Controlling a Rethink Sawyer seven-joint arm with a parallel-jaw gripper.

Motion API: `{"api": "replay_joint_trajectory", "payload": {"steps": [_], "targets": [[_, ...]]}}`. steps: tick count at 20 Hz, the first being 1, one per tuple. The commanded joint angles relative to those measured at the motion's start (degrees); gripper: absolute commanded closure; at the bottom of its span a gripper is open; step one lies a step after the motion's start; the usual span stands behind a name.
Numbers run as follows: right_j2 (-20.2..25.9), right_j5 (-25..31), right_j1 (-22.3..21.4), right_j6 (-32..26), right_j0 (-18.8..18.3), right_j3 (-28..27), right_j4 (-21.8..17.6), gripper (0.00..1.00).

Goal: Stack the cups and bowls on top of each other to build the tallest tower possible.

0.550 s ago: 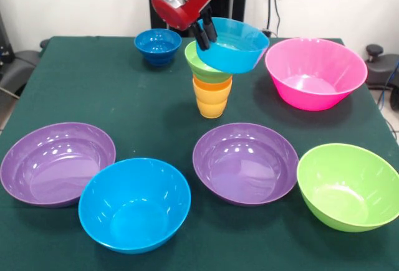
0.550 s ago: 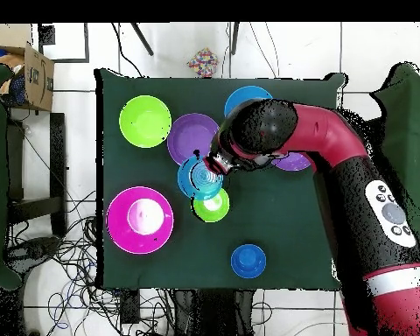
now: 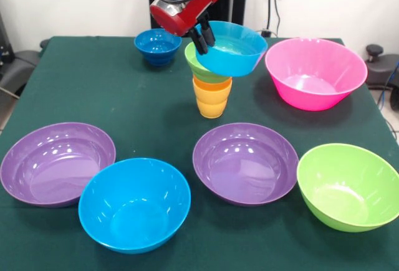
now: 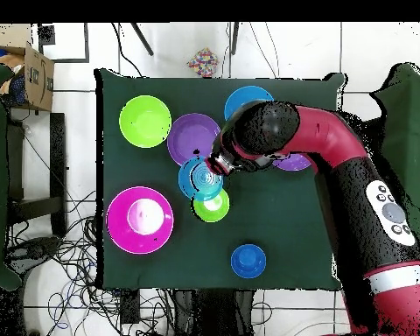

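The tower stands mid-table: a yellow-orange cup (image 3: 211,106), an orange cup (image 3: 212,88) nested in it, and a small green bowl (image 3: 201,67) on top. My gripper (image 3: 202,38) is shut on the near-left rim of the light blue bowl (image 3: 234,50). It holds the bowl tilted and offset to the right over the green bowl. I cannot tell whether the two bowls touch. In the overhead view my gripper (image 4: 220,166) grips the light blue bowl (image 4: 199,180) beside the green bowl (image 4: 215,208); the cups are hidden beneath.
A small dark blue bowl (image 3: 157,45) sits behind the tower and a large pink bowl (image 3: 315,71) to its right. Along the front stand two purple bowls (image 3: 57,162) (image 3: 245,162), a large blue bowl (image 3: 134,204) and a large green bowl (image 3: 349,185).
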Motion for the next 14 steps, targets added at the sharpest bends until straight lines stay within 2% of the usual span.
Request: {"api": "replay_joint_trajectory", "payload": {"steps": [1, 14], "targets": [[-3.5, 1.8, 1.1, 3.7, -0.2, 2.0, -1.0, 1.00], [-3.4, 0.8, 2.4, 1.8, -2.1, 2.9, -2.0, 1.00]]}}
